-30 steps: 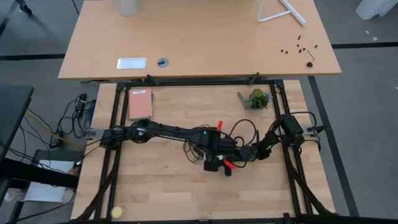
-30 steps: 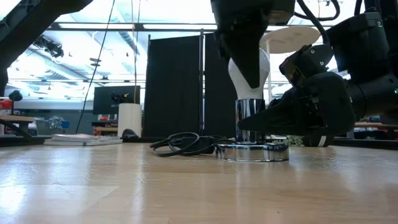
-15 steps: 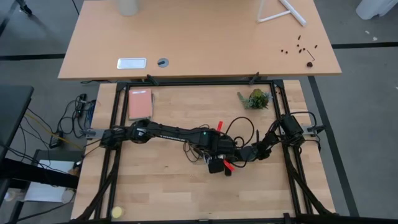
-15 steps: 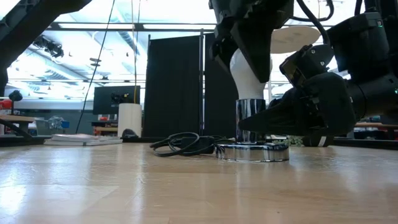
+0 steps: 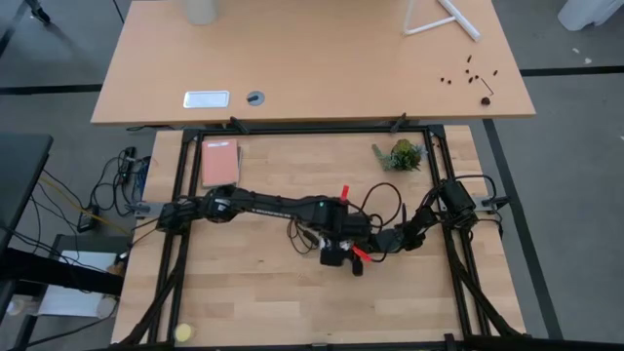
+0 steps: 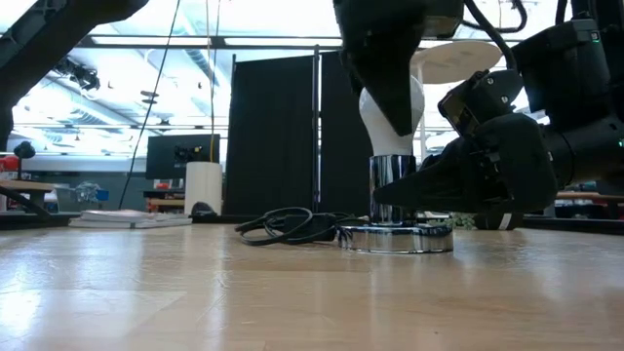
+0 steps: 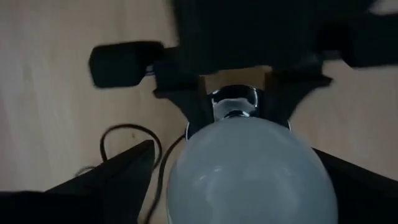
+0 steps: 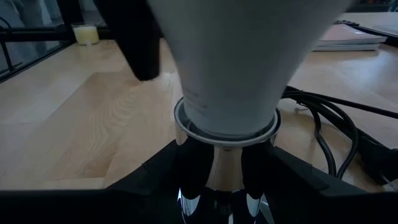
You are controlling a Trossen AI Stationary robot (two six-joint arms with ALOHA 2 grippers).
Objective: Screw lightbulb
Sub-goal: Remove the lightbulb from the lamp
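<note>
Overhead, the arms apparently hide the lightbulb point(image 6: 392, 122) and socket point(image 6: 395, 237).

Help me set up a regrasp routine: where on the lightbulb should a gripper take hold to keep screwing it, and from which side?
Grip the white globe of the lightbulb, coming straight down from above, as the left gripper does. The bulb stands upright in the socket, and the right gripper holds the chrome collar from the side, so only the rounded top is free to turn.
</note>
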